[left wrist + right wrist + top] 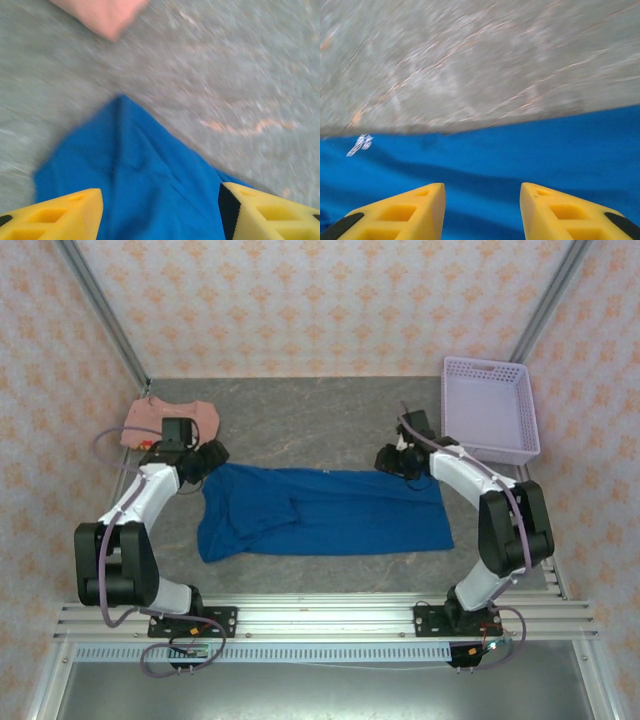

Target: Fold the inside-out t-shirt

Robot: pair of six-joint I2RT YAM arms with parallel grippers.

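The inside-out t-shirt [320,512] lies spread on the table [300,420] between my two arms.
From above I see the pink shirt [170,422] at far left. The left gripper [160,210] stands wide apart over a blue corner. The right gripper [482,210] is also apart at the far edge, near a small white label [360,144] too blurred to read. The basket [490,410] is at far right.

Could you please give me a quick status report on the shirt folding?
Both open: left gripper over far-left corner of the t-shirt, right gripper over its far edge. It lies flat, ungripped. Apart from it: pink shirt far left, basket far right.
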